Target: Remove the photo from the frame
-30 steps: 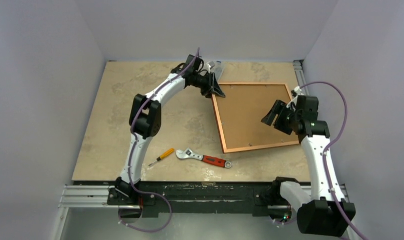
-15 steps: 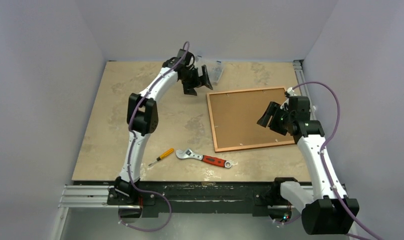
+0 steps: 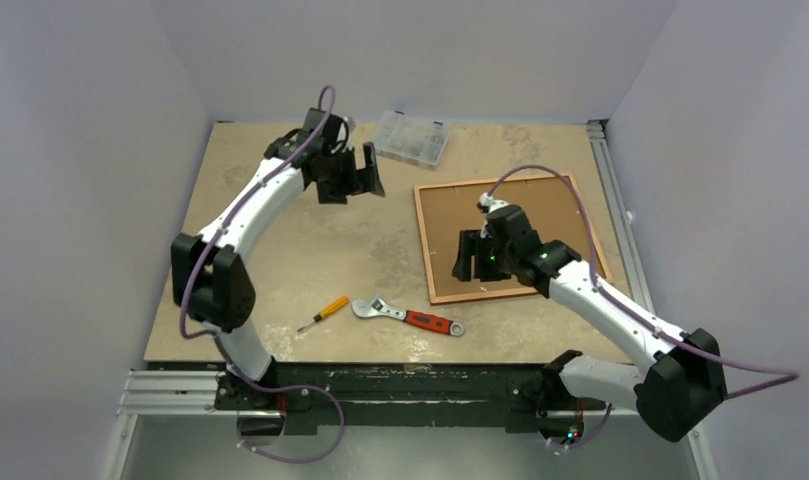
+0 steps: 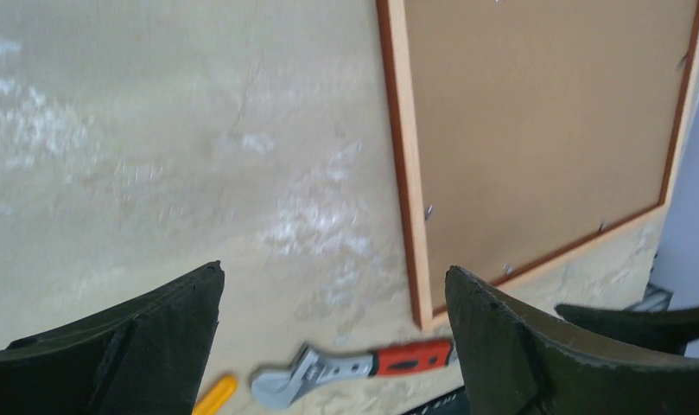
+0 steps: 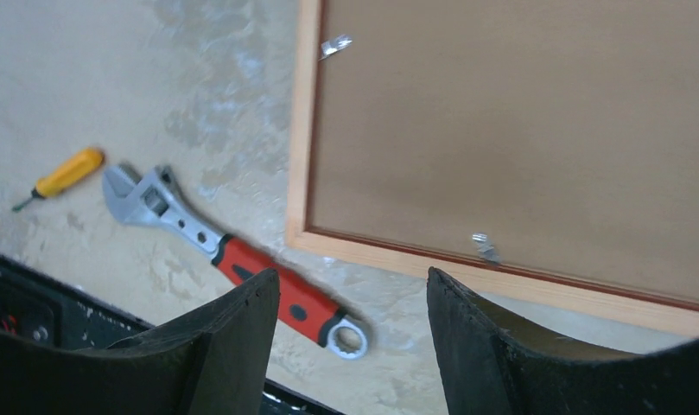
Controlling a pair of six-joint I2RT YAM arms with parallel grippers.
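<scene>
The big thin frame of red-orange wood point(image 3: 424, 245) lies flat on the far right part of the pale tan table point(image 3: 380, 250), back side up. A plain brown board point(image 3: 550, 210) fills it. The right gripper point(image 3: 478, 262) hangs over the frame's near left corner, its fingers apart with nothing between them. The left gripper point(image 3: 352, 172) is at the far left, well apart from the frame, fingers spread wide, holding nothing. A red-handled metal wrench point(image 3: 408, 316) and a small yellow screwdriver point(image 3: 323, 312) lie near the front edge.
</scene>
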